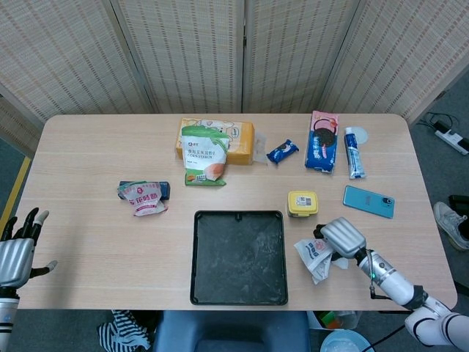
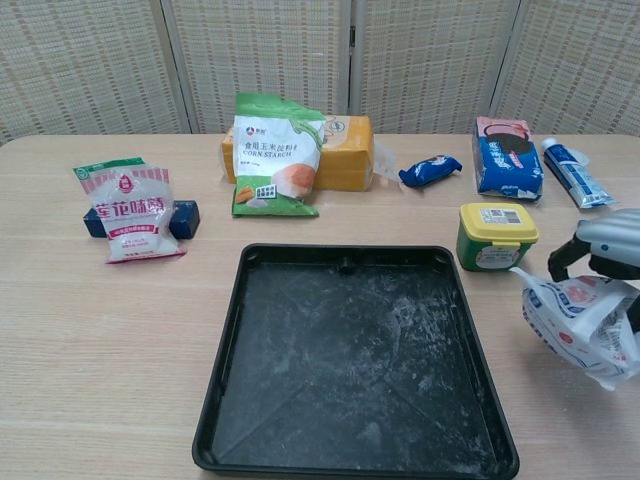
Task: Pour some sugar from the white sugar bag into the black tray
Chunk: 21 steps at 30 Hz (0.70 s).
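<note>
while the right hand [image 1: 338, 238] grips the crumpled white sugar bag [image 2: 580, 325] just right of the black tray [image 1: 239, 257], the soft, light, slippery pouch looks best held mid-body, mouth free, and the left hand [image 1: 16, 253] hangs spread and empty.

Sugar bag [image 1: 316, 257] right of tray [image 1: 199, 257], below yellow-lidded box [image 1: 303, 203].
</note>
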Available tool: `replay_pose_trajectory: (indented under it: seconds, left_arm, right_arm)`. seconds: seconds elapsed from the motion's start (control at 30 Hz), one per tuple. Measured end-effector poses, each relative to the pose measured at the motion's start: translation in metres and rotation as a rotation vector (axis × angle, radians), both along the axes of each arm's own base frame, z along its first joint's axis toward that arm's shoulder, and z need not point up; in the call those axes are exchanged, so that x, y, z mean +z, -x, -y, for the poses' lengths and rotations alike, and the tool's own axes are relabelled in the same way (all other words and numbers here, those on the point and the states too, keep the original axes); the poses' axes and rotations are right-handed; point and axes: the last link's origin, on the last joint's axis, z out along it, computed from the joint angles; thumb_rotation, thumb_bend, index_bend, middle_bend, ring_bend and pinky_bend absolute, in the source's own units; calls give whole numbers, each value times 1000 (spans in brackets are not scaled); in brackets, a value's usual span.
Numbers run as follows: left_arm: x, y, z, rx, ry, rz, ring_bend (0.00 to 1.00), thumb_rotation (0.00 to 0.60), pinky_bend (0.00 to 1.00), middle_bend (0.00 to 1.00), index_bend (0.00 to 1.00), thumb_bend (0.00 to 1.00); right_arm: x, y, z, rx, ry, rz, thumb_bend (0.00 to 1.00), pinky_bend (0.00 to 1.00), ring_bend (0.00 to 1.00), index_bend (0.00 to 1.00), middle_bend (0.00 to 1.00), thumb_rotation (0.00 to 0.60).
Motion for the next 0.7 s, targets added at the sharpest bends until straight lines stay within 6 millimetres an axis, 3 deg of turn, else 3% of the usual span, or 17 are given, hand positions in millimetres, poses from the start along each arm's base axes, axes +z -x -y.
replay_pose_trajectory:
  seconds: [0.33,0.7]
  left_arm:
    - [2,-1,1,-8,-4,7,304,600,0,0,0,173]
    - [7,-2,3,-16,-10,25,307,600,0,0,0,173]
  right_arm:
    - [15,-25,0,117,168,13,202,1000,932,801,662,600]
    - [8,-66,11,201,307,-5,202,1000,945,804,665,600]
